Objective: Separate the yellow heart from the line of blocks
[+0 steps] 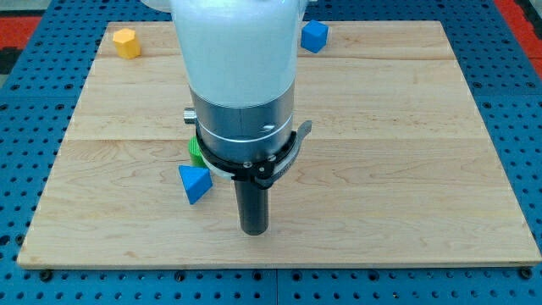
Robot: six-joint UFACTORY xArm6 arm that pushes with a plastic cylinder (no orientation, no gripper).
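Observation:
My tip (254, 230) rests on the wooden board (406, 169) near the view's bottom centre. A blue triangular block (195, 183) lies just left of the tip, a short gap away. A green block (196, 149) shows only as a sliver above the blue one, mostly hidden behind the arm's body (241, 85). No yellow heart is visible; the arm's body hides the board's middle. A yellow block of hexagon-like shape (126, 42) sits at the top left corner, far from the tip.
A blue cube-like block (314, 36) sits near the top edge, right of the arm's body. The board lies on a blue perforated table (525, 127).

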